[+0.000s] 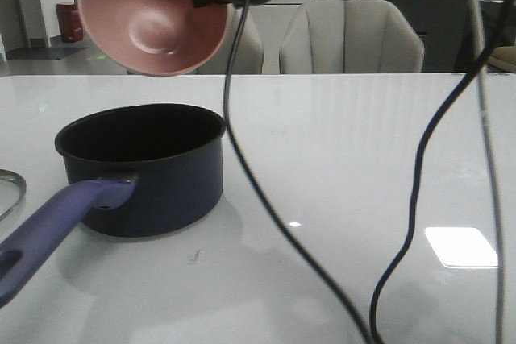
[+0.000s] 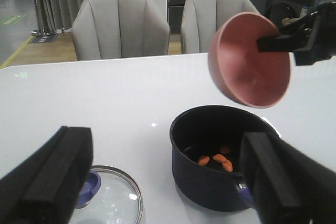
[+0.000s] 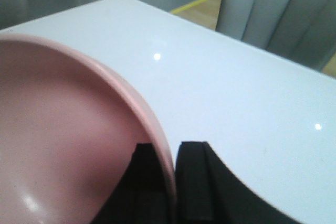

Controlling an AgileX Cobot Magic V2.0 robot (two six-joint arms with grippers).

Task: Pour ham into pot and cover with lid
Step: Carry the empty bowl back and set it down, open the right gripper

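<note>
Ham (image 2: pixel 216 159) in pot (image 2: pixel 210 182); right gripper (image 3: pixel 170 153) clamps tipped, empty bowl (image 2: pixel 249 61) above pot. Left gripper (image 2: pixel 168 179) apart. Lid (image 2: pixel 110 198) beside pot, not on yet.

Pink bowl (image 1: pixel 149 18): tilted, empty, rim pinched in right gripper (image 3: pixel 169 153). White table (image 1: pixel 347 142): below the gripper. Grey chairs (image 2: pixel 119 24): two, beyond it. Black cables (image 1: pixel 415 167): hanging beside it.

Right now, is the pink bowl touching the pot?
Apart. The left wrist view shows the pink bowl tilted in the air, with table visible between it and the pot.
</note>
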